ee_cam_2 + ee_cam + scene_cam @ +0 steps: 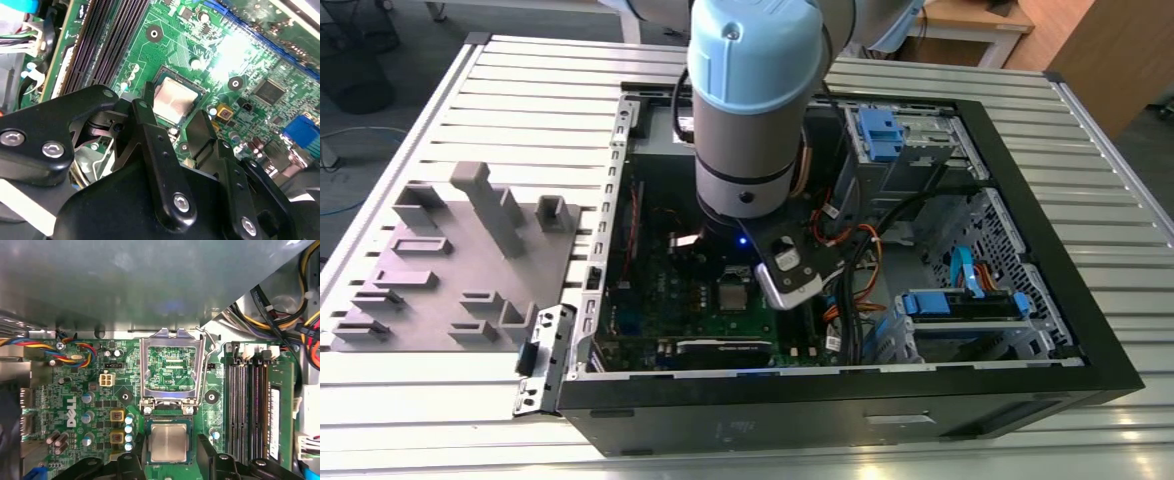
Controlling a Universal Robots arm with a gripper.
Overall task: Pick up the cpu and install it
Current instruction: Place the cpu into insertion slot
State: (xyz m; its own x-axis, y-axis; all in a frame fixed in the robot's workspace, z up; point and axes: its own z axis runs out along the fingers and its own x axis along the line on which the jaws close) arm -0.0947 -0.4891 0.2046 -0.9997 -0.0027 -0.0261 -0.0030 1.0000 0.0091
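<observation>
A robot arm (744,120): a thick silver-grey cylinder topped by a pale blue cap (754,45) and ringed by a black band (744,185). Just above the claw (175,107) glows a small blue light (743,240). The claw is matte black, its jointed links fastened with silver screws (181,201).

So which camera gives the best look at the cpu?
The first wrist view: the cpu lies face-on and whole. The second wrist view shows it at a slant. The exterior view shows it as a small pale square by the arm.
</observation>
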